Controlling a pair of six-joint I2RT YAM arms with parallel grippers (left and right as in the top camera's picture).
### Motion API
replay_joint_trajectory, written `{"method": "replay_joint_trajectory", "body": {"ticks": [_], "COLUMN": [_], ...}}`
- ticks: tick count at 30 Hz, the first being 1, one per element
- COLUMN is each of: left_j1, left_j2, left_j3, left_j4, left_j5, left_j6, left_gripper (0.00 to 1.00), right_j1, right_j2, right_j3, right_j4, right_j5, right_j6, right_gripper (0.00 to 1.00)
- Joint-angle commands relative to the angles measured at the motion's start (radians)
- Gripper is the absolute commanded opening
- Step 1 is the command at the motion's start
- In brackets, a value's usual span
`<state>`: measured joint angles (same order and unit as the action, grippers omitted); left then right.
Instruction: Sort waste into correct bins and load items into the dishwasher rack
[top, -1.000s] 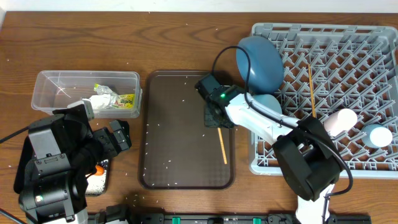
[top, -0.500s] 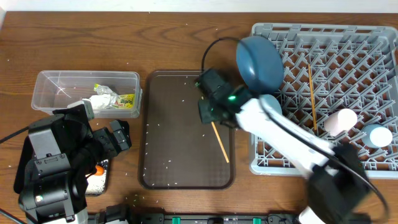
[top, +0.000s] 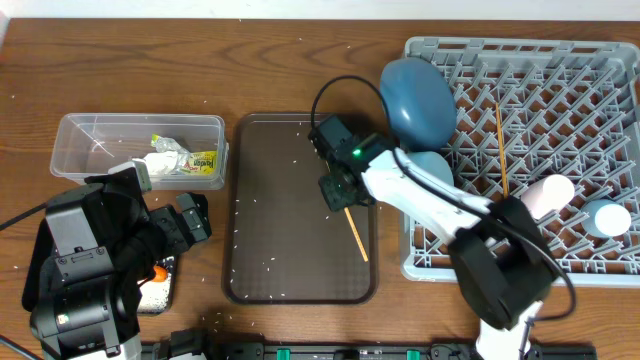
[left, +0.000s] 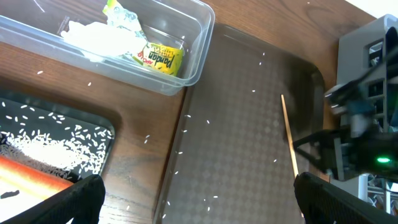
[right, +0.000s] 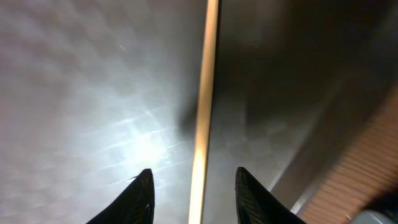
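Observation:
One wooden chopstick (top: 356, 234) lies on the brown serving tray (top: 270, 200). My right gripper (top: 341, 200) hovers low over its upper end, open. In the right wrist view the chopstick (right: 205, 93) runs between the two dark fingertips (right: 144, 190) without touching either. A second chopstick (top: 500, 148) rests in the grey dishwasher rack (top: 600, 70), along with the blue plate (top: 415, 100), white bowl (top: 435, 167), pinkish cup (top: 548, 193) and light-blue cup (top: 607, 217). My left gripper (left: 199, 208) stands wide open and empty above the tray's left edge.
The clear tub (top: 80, 130) holds the wrapper (top: 195, 162) and the napkin (left: 93, 34). The black tray (left: 93, 124) under my left arm holds rice (left: 43, 146) and the carrot (left: 31, 180). Rice grains are scattered over the brown tray.
My right gripper was shut and now has its jaws parted around the chopstick. It shifted slightly on the tray and the chopstick's upper end swung a little left. The left arm has not moved.

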<state>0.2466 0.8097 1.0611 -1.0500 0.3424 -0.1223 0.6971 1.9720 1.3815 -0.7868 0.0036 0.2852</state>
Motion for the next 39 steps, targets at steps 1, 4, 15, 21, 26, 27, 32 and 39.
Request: {"method": "replay_joint_trajectory", "body": {"ticks": [1,4,15,21,26,27,32,39], "left_j1": [-0.004,-0.004,-0.004,-0.004,-0.004,-0.004,-0.004,-0.004], "left_j2": [-0.001,-0.001,-0.001,-0.001,-0.001,-0.001,-0.001,-0.001], "left_j3": [0.020,0.020,0.020,0.020,0.020,0.020,0.020,0.020], "left_j4": [-0.001,-0.001,-0.001,-0.001,-0.001,-0.001,-0.001,0.000], "left_j5": [0.012,0.012,0.012,0.012,0.012,0.012,0.012,0.012], "left_j6": [0.017,0.017,0.017,0.017,0.017,0.017,0.017,0.017], "left_gripper": [0.98,0.98,0.98,0.98,0.98,0.98,0.98,0.98], "right_j1": [-0.007,-0.007,-0.028,-0.046,-0.074,-0.092,-0.158,-0.053], "right_j2": [0.039,0.059,0.039,-0.129,-0.273,-0.307,-0.389,-0.270], "right_j3": [-0.003,-0.003,0.016,0.033,0.033,0.033,0.033,0.006], "right_j4": [0.011,0.009,0.009,0.010,0.000,-0.007,-0.036,-0.066], "right_j5": [-0.025,-0.038,-0.042,-0.041,-0.031,-0.030,-0.045,-0.078], "right_j6": [-0.075,-0.085,-0.069,-0.069,-0.070,-0.069,-0.103,-0.120], "right_gripper": [0.38,0.32,0.01,0.01,0.01,0.01,0.01,0.16]}}
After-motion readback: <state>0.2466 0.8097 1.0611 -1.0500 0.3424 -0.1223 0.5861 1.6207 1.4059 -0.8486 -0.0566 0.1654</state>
